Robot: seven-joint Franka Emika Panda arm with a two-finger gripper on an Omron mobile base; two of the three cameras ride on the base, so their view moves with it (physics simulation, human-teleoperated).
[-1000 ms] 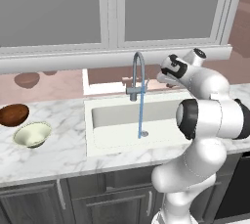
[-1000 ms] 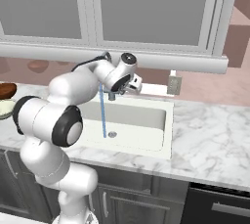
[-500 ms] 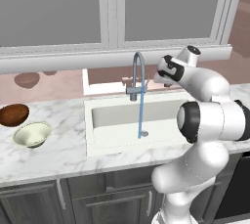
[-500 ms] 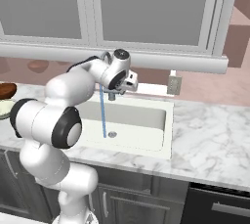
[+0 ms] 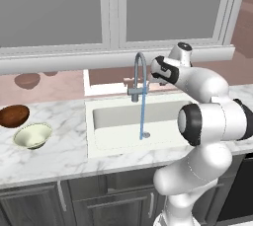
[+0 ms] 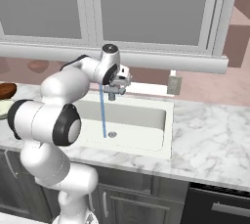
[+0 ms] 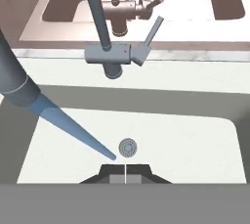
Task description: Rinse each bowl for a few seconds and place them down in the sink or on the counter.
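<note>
Two bowls sit on the counter (image 5: 59,157) left of the sink (image 5: 116,138): a dark reddish-brown bowl (image 5: 13,115) and, just in front of it, a pale cream bowl (image 5: 32,135). The brown bowl (image 6: 6,90) also shows at the left edge of the right base view. My gripper (image 5: 156,73) (image 6: 122,80) hovers shut and empty beside the grey gooseneck faucet (image 5: 140,71), above the back of the basin. In the hand view its fingertips (image 7: 125,177) are pressed together over the drain (image 7: 128,147). Water (image 5: 143,116) runs from the spout into the basin.
The faucet's lever handle (image 7: 149,39) stands tilted just behind the basin. The bottom edge of the wall cabinets runs along the wall above the sink. A small light switch box (image 6: 172,83) stands at the back right. Wide marble counter (image 6: 210,135) stretches right of the sink.
My hand has shifted a little to the left, closer to the faucet neck. The water keeps running and the bowls have not moved.
</note>
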